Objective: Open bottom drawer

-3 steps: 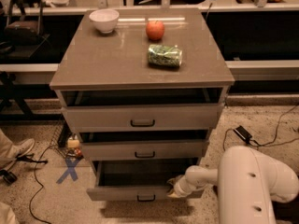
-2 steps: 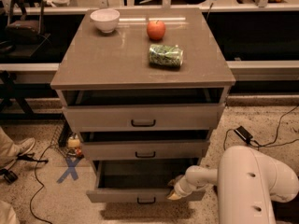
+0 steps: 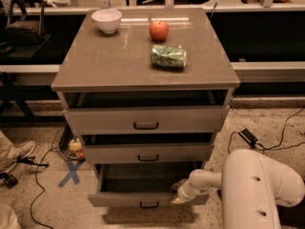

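The grey-beige, flat-fronted bottom drawer, lowest of three in a cabinet, stands partly pulled out. Its dark inside shows, and a small black bar handle sits at its centre. The robot's pale claw is at the right end of the drawer's front top edge, seemingly hooked over it. It is spread. The bulky white arm reaches in from the lower right. The pull should go straight outward and level, since sideways drag from that off-centre hold might jam the runners. Above, the middle drawer and top drawer are ajar. On the counter rest a white ceramic bowl, a red apple and a green can.
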### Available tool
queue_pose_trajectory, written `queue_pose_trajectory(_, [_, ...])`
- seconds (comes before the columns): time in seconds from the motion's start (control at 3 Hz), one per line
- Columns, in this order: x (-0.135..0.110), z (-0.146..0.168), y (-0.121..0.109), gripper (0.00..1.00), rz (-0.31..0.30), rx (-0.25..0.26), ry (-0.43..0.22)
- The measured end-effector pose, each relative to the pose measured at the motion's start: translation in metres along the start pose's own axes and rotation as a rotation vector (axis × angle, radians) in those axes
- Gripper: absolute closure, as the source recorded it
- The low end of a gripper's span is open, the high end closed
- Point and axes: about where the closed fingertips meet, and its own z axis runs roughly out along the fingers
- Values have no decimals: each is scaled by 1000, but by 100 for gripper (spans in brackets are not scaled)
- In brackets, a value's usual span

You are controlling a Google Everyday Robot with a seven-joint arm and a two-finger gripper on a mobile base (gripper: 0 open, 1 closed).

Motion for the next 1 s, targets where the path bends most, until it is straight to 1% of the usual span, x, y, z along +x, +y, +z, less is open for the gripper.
queue_pose_trajectory(0.33, [0,2,2,15,0,-3,-1])
queue_pose_trajectory(0.67, [-1,3,3,0,0,-6,-2])
queue_pose_trajectory(1.0, [-1,3,3,0,0,-6,-2])
